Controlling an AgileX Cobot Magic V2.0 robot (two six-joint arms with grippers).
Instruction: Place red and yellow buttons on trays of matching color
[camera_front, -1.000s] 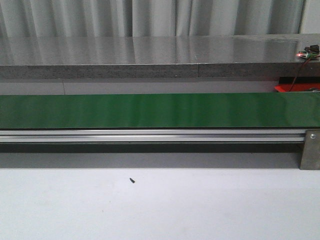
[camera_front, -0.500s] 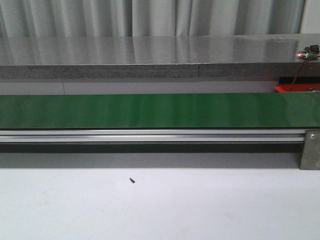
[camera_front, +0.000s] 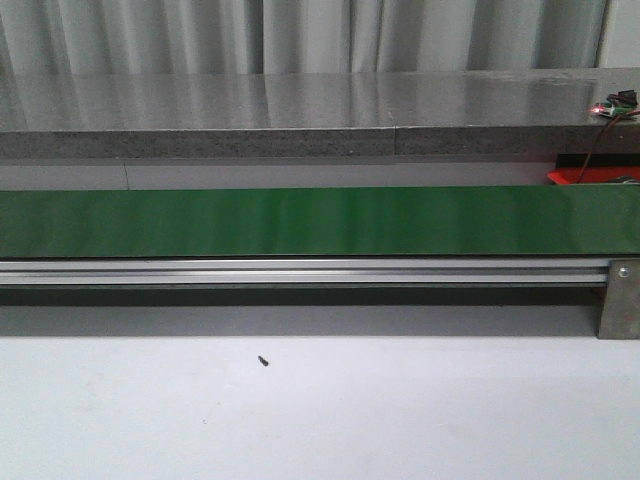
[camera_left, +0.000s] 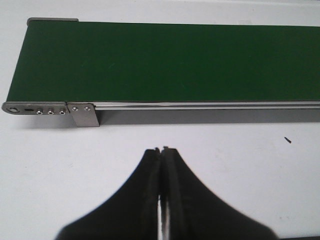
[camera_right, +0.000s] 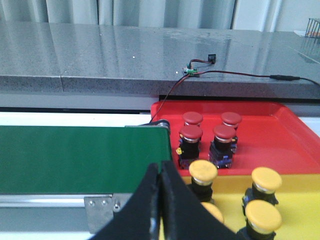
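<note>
Several red buttons (camera_right: 190, 133) stand upright on the red tray (camera_right: 280, 135) just past the end of the green belt (camera_right: 80, 157). Nearer to the camera, several yellow buttons (camera_right: 203, 171) stand on the yellow tray (camera_right: 231, 197); one is partly hidden behind my right gripper (camera_right: 160, 165). That gripper is shut with nothing in it and hovers over the belt's end, beside the yellow tray. My left gripper (camera_left: 161, 150) is shut and empty above the white table, near the other end of the belt (camera_left: 165, 60). The belt (camera_front: 320, 220) carries no button. Neither gripper shows in the front view.
A grey stone counter (camera_right: 100, 55) runs behind the belt, with a small circuit board and wires (camera_right: 192, 69) on it. The belt's aluminium rail (camera_front: 300, 270) and end bracket (camera_front: 620, 300) border the white table. A small black speck (camera_front: 264, 361) lies on the table.
</note>
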